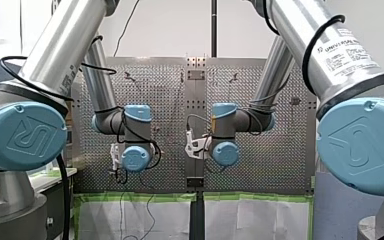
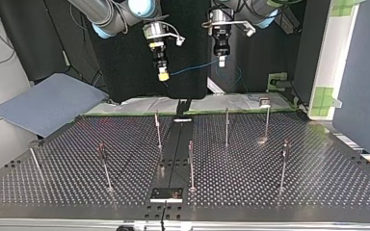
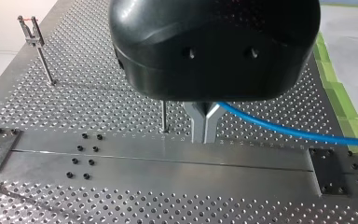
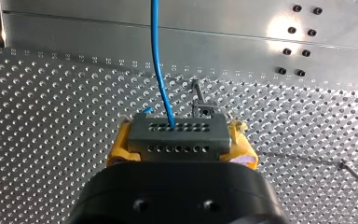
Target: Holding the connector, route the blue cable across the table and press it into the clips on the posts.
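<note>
Clamping the connector [image 4: 177,134] in my right gripper [image 2: 163,74], yellow pads [image 4: 116,151] tight on its sides. Pinching the blue cable [image 2: 192,68] in my left gripper [image 3: 204,126], fingers [image 3: 197,130] closed. Hanging high over the table [image 2: 318,183], cable strung straight between both, posts [image 2: 226,126] well below: calls for lowering along that line.

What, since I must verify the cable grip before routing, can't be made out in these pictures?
- Left wrist view: how the blue cable sits in my left gripper, covered by its black housing.
- Right wrist view: the cable's run beyond the connector, cut off by the edge.
- Top view: whether the clips on the posts stand open, too small.
- Front view: cable and connector, hidden behind the arms' wrists.
</note>
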Controlling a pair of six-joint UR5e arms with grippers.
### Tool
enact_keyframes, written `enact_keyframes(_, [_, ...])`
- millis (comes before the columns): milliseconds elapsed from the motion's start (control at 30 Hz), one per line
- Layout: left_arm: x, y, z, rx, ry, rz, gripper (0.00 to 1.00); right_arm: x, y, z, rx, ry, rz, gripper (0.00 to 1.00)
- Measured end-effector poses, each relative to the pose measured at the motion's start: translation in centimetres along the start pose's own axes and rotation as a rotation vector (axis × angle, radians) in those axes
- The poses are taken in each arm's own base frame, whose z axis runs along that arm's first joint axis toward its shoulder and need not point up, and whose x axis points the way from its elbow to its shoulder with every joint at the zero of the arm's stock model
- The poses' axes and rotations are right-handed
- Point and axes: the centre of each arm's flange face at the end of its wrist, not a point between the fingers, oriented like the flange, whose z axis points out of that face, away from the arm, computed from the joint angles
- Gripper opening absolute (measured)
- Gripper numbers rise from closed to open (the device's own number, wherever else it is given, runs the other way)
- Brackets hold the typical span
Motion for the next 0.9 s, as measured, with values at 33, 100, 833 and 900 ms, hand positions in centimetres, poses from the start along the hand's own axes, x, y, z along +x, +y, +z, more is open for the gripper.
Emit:
enact_keyframes(33, [0.00,0.00,0.00,0.000,0.000,0.000,0.00,0.00,0.00,0.00,0.000,0.000,0.000,0.00])
enact_keyframes(100, [0.00,0.00,0.00,0.000,0.000,0.000,0.00,0.00,0.00,0.00,0.000,0.000,0.000,0.00])
enact_keyframes(833, [-0.15,-0.06,0.17,-0.001,-0.010,-0.008,0.00,0.01,-0.14,-0.07,0.003,0.000,0.000,0.00])
enact_keyframes(900, [-0.16,-0.06,0.18,-0.001,-0.010,-0.008,0.00,0.01,-0.14,-0.07,0.003,0.000,0.000,0.00])
